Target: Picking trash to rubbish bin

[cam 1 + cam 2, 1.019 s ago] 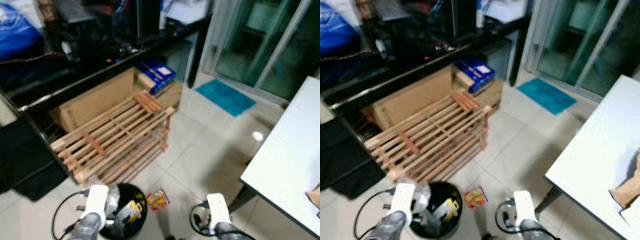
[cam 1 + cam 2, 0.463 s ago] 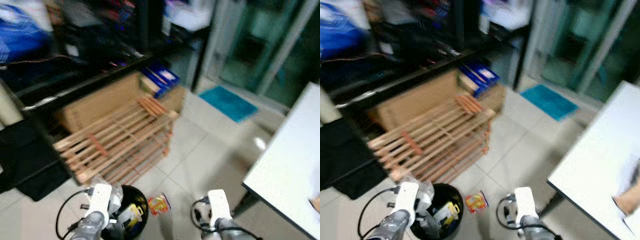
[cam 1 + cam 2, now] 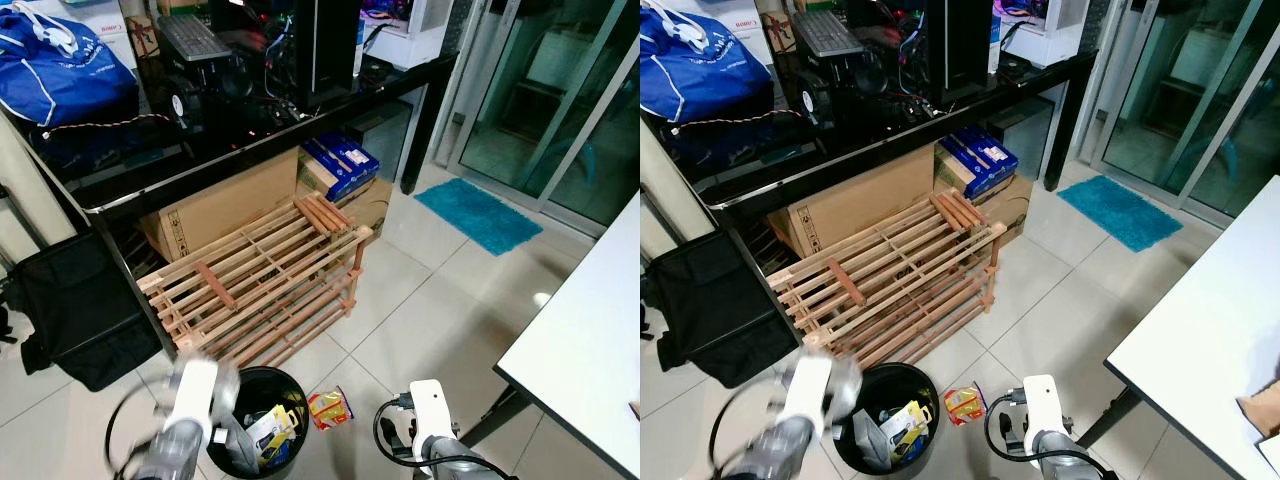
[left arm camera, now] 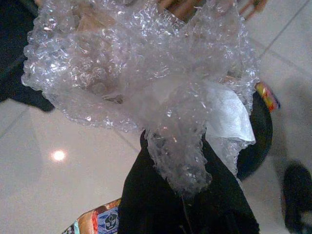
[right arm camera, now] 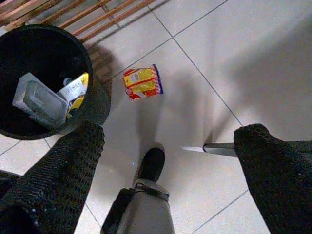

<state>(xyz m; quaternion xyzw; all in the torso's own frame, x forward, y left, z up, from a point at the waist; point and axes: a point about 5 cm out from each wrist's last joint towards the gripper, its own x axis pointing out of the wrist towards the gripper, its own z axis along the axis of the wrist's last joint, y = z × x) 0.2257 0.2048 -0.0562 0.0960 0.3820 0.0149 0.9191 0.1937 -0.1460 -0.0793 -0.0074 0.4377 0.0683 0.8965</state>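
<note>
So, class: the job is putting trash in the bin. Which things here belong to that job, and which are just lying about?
Part of the job:
bin
bubble wrap, held in the left claw
snack packet on the floor beside the bin
right claw, open above the floor

Just lying about:
wooden rack
blue bag
cardboard box
blue mat
white table

L arm now motion-blurred, cam steadier
</note>
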